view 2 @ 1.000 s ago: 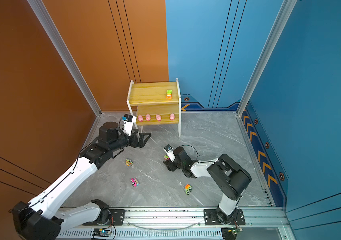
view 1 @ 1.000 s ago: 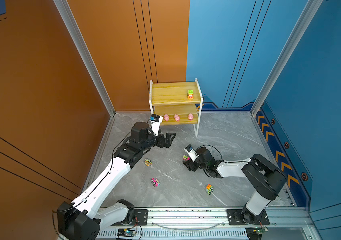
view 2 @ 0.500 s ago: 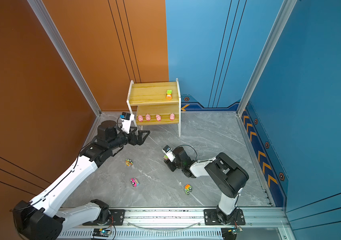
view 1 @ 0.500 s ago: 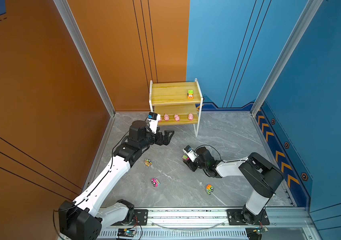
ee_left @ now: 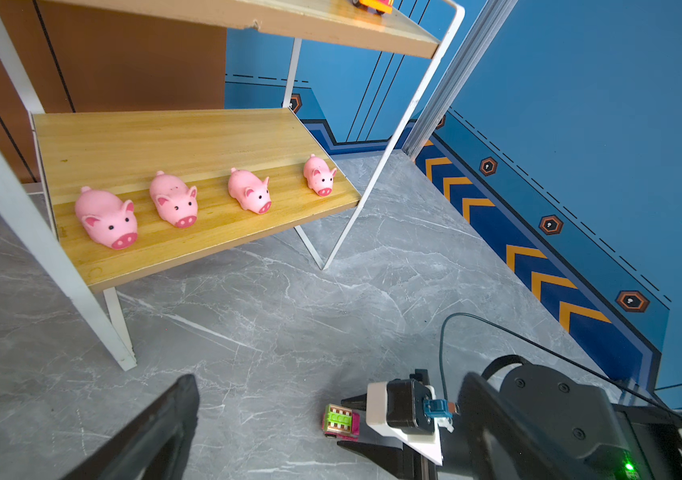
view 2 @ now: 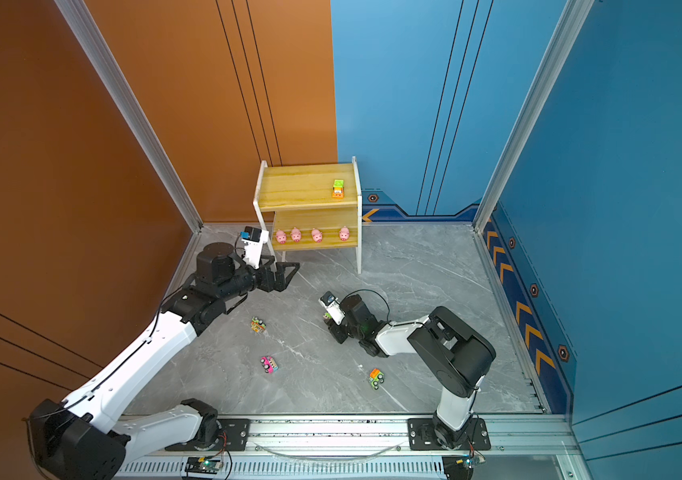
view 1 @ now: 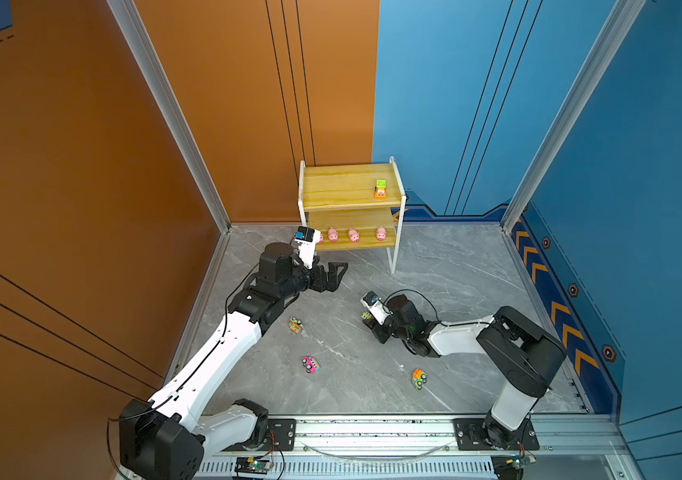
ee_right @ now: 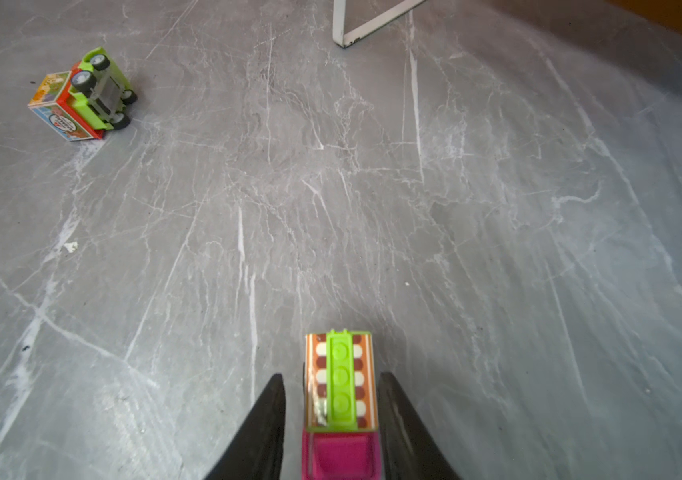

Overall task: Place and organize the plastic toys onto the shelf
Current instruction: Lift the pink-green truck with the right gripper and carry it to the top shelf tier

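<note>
Right gripper (ee_right: pixel 331 376): over the last second my jaws have drawn in from wide to close about the truck (ee_right: pixel 341 382). One finger (ee_right: pixel 397 415) lies against its side, and a sliver of gap shows at the other. I cannot tell yet whether the grip is seated. The truck sits upright on the floor (ee_right: pixel 414 208), not lifted, well apart from the shelf (view 1: pixel 331 199).

Left gripper (view 1: pixel 337 276): spread wide, empty, hovering before the lower board (ee_left: pixel 164 141). It has barely shifted.

Tally: four pigs (ee_left: pixel 107 218) in a row on the lower board, one car (view 1: pixel 380 189) on the upper board (view 2: pixel 301 187). Three loose cars (view 1: pixel 296 324), (view 1: pixel 310 364), (view 1: pixel 418 378) lie on the floor.

Judgement: the pick is under way. The next step is to confirm the clamp, then lift the truck to the upper board beside the car. The truck is small and could roll or twist out.
</note>
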You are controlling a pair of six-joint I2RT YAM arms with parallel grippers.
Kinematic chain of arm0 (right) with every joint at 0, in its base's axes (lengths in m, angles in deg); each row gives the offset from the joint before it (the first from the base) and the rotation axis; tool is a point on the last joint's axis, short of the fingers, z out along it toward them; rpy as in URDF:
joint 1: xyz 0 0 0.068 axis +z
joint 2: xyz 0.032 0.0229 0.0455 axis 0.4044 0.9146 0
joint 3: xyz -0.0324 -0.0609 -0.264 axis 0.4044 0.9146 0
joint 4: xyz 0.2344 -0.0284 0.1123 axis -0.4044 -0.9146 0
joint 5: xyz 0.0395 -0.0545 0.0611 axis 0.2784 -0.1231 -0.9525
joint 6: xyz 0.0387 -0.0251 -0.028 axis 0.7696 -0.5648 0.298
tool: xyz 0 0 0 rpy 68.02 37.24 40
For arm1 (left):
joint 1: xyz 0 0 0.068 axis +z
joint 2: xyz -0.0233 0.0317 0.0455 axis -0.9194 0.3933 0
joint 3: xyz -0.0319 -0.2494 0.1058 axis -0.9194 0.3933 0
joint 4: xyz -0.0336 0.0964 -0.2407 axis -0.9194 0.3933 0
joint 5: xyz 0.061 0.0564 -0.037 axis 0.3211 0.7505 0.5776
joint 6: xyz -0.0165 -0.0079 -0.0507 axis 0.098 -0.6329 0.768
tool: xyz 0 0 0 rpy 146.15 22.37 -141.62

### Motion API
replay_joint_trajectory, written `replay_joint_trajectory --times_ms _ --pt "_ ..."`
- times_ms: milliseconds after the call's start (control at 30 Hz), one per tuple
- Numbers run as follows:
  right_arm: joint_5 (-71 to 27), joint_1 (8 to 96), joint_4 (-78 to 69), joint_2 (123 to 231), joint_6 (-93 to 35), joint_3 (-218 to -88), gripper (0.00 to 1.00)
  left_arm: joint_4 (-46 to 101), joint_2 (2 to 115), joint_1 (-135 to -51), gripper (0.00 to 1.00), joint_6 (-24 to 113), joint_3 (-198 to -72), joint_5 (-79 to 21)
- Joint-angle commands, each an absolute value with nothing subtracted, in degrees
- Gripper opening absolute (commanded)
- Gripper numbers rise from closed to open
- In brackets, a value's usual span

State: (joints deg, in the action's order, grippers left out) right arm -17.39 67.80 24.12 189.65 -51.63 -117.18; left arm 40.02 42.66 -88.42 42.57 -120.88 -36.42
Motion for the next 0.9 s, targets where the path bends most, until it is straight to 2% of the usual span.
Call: replay_joint_trajectory --times_ms 0,300,633,867 --pt "-15.35 68.33 23.96 191.26 -52.48 -118.84 0.38 39.38 42.03 -87.75 0.98 43.13 -120.47 -37.28" --pt "-14.51 68.76 23.12 192.80 -52.70 -119.59 0.42 39.29 41.85 -87.42 0.98 43.15 -120.39 -37.26" --pt "-13.46 69.00 22.58 191.73 -52.27 -119.80 0.26 39.27 41.63 -87.10 0.98 43.28 -120.42 -37.38" --pt "-9.48 70.51 16.52 186.00 -50.54 -121.29 0.24 39.19 40.64 -86.10 0.98 43.31 -120.39 -37.35"
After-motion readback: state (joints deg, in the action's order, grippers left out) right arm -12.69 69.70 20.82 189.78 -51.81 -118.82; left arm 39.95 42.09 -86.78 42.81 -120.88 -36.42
